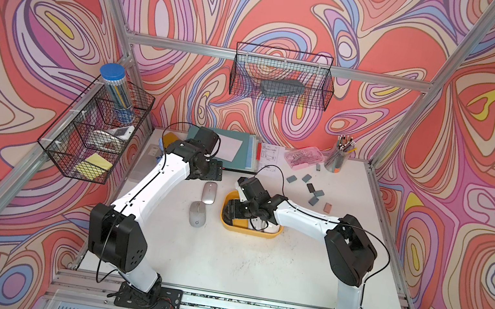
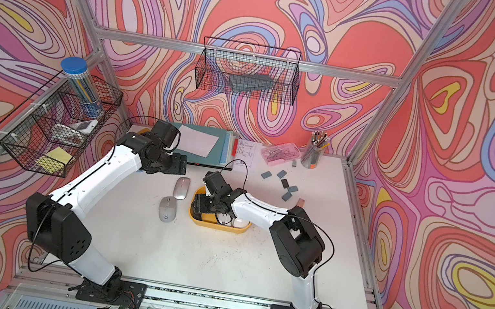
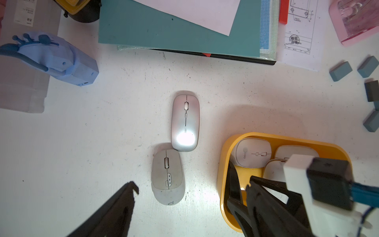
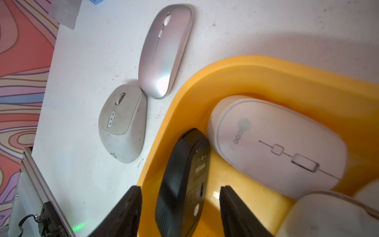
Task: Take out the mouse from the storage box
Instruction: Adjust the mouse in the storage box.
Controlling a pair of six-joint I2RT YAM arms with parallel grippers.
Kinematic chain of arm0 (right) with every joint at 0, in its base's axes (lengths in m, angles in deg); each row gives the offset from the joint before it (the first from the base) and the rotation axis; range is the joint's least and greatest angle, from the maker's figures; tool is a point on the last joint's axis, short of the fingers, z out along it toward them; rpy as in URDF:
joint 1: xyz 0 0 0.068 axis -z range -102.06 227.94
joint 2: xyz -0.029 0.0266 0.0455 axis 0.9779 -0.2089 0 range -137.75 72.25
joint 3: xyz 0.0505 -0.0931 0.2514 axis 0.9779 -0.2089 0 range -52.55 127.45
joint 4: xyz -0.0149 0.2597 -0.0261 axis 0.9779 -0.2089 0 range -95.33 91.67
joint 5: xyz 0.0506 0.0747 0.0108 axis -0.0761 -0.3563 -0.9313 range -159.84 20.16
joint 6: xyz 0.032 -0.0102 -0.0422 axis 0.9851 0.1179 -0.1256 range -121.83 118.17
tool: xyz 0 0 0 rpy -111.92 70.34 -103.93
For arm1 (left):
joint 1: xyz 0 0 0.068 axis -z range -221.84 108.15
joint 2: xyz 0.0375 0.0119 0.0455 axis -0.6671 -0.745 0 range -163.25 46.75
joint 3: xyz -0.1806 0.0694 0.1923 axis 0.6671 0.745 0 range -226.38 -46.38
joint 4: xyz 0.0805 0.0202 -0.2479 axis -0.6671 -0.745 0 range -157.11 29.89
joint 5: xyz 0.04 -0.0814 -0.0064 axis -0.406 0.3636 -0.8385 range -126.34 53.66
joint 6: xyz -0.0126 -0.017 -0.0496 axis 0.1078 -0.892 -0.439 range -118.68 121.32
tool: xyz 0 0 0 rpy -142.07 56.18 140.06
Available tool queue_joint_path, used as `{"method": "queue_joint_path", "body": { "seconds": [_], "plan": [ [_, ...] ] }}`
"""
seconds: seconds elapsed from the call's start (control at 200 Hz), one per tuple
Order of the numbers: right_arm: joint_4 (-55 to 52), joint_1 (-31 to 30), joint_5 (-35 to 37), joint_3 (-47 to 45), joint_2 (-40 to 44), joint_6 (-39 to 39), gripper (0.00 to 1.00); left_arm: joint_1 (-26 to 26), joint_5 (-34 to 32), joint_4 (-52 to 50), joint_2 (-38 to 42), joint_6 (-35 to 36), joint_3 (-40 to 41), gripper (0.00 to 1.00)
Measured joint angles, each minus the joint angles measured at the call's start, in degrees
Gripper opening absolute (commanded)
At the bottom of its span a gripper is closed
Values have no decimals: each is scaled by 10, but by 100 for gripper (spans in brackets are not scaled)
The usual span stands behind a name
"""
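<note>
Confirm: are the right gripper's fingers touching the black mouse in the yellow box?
Apart. In the right wrist view the black mouse stands between the right gripper's fingers, with yellow storage box visible in a gap on each side.

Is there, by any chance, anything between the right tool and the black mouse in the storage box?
Nothing visible: the right tool straddles the black mouse, though the storage box wall runs close along one side of it.

Robot lab cell w/ alu frame [image 1: 189, 47] & printed walls [image 1: 298, 7] (desk-style: pencil cup [image 1: 339, 158], folders [image 3: 153, 32]).
</note>
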Motion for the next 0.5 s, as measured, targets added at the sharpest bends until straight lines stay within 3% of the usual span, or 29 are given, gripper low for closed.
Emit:
{"method": "queue_joint_path", "body": {
  "seconds": [0.175, 0.401, 0.501],
  "plan": [
    [-17, -2, 6, 0, -10, 2, 49, 0, 5, 0, 5, 0, 3, 88],
    [-33, -2, 6, 21, -22, 1, 18, 0, 11, 3, 8, 0, 4, 88],
    [-38, -2, 12, 27, -24, 2, 14, 0, 12, 6, 9, 0, 4, 88]
  ]
}}
